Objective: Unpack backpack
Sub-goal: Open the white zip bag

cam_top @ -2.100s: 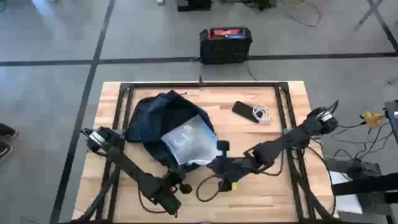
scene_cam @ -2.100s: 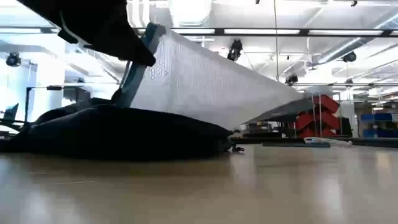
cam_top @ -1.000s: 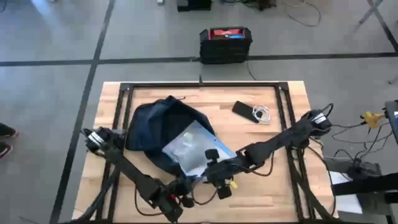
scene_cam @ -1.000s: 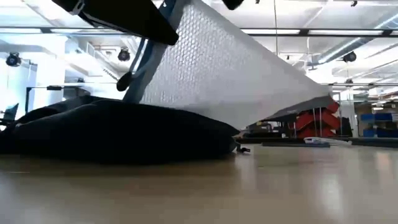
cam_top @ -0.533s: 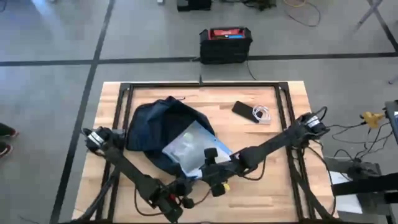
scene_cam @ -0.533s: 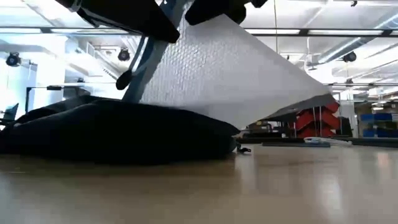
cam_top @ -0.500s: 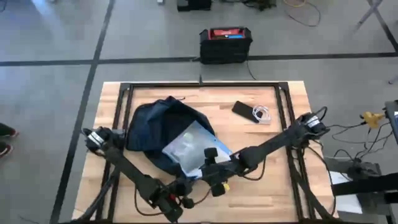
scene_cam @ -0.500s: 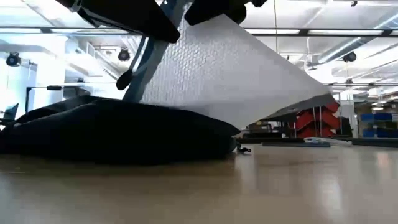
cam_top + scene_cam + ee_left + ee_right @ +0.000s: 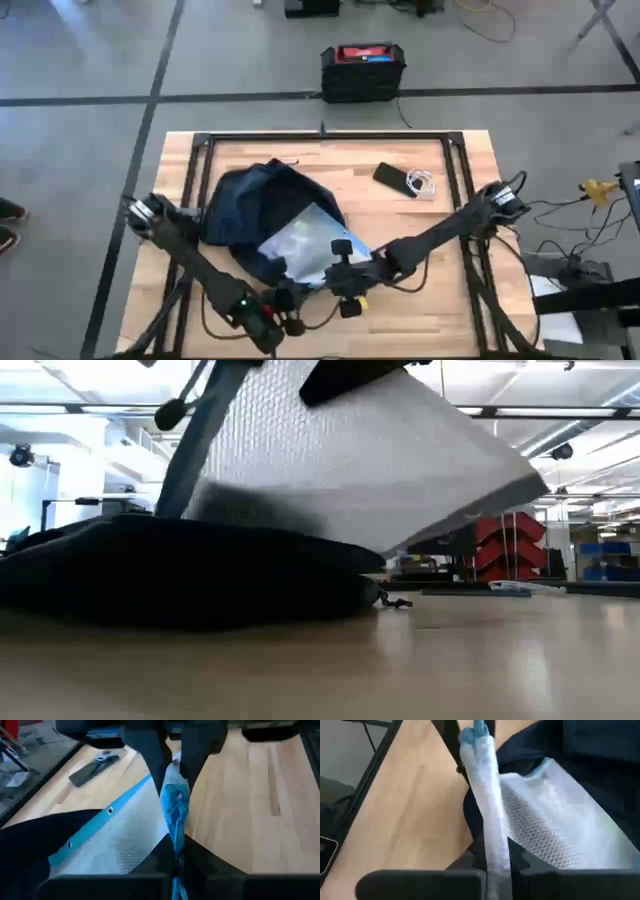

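Observation:
The dark navy backpack (image 9: 245, 205) lies open on the table's left half, flat on its side (image 9: 180, 575). A white bubble-wrap pouch (image 9: 300, 245) with a blue-trimmed edge sticks out of it, its near end raised (image 9: 360, 450) and its far end inside the backpack. My left gripper (image 9: 176, 867) and my right gripper (image 9: 495, 867) face each other at the pouch's near edge, both shut on it. In the high view they meet just near of the backpack, left (image 9: 292, 297), right (image 9: 335, 283). My left gripper pinches the pouch's bunched blue-trimmed edge (image 9: 176, 837) between its two fingers, slanting down from the near left. The edge runs on from its fingers up to the other gripper. The pouch's near end is lifted off the table. My right gripper pinches the same bunched edge (image 9: 492, 837) between its two fingers (image 9: 197, 750), coming from the right and slanting down. The pouch hangs tilted from the hold, its far part lying in the backpack's opening (image 9: 555, 785).
A black phone (image 9: 392, 178) and a coiled white cable (image 9: 421, 182) lie on the far right of the table. Bare wood lies near and right of the grippers. A black box with a red top (image 9: 362, 68) stands on the floor beyond the far edge.
My left gripper has risen with the pouch's near edge, and the pouch's raised end now stands higher and steeper over the backpack. My right gripper has come down a little onto the same edge. The backpack has stayed where it was.

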### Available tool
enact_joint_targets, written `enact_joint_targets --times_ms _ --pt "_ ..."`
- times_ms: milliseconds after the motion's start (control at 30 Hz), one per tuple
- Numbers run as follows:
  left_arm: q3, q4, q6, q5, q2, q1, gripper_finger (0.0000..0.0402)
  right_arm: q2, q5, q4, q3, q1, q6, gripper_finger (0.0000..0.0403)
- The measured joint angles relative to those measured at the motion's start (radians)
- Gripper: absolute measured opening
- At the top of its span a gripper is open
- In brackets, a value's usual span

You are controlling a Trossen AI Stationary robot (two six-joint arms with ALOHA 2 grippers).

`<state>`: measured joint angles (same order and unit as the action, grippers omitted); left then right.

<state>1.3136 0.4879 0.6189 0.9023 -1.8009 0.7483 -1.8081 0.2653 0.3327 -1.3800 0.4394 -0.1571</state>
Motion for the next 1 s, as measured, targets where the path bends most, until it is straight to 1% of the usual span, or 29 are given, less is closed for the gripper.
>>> enact_joint_targets --times_ms 167,233,400,767,1000 --pt "-0.006 0.037 0.023 -0.051 0.001 0.001 0.0008 0.018 0.002 0.006 0.0 0.001 0.0 0.0" --pt "-0.013 0.045 0.027 -0.056 0.001 0.001 0.0008 0.03 0.017 0.014 0.0 0.003 0.001 0.0" --pt "-0.015 0.054 0.04 -0.052 0.001 0.002 0.0008 0.073 0.066 0.051 0.001 0.008 0.001 0.0" --pt "-0.016 0.061 0.048 -0.051 -0.001 0.002 0.0009 0.128 0.097 0.066 0.002 0.019 0.012 0.0" --pt "-0.018 0.065 0.06 -0.057 -0.012 0.002 0.0009 0.136 0.102 0.066 0.002 0.019 0.012 0.0"
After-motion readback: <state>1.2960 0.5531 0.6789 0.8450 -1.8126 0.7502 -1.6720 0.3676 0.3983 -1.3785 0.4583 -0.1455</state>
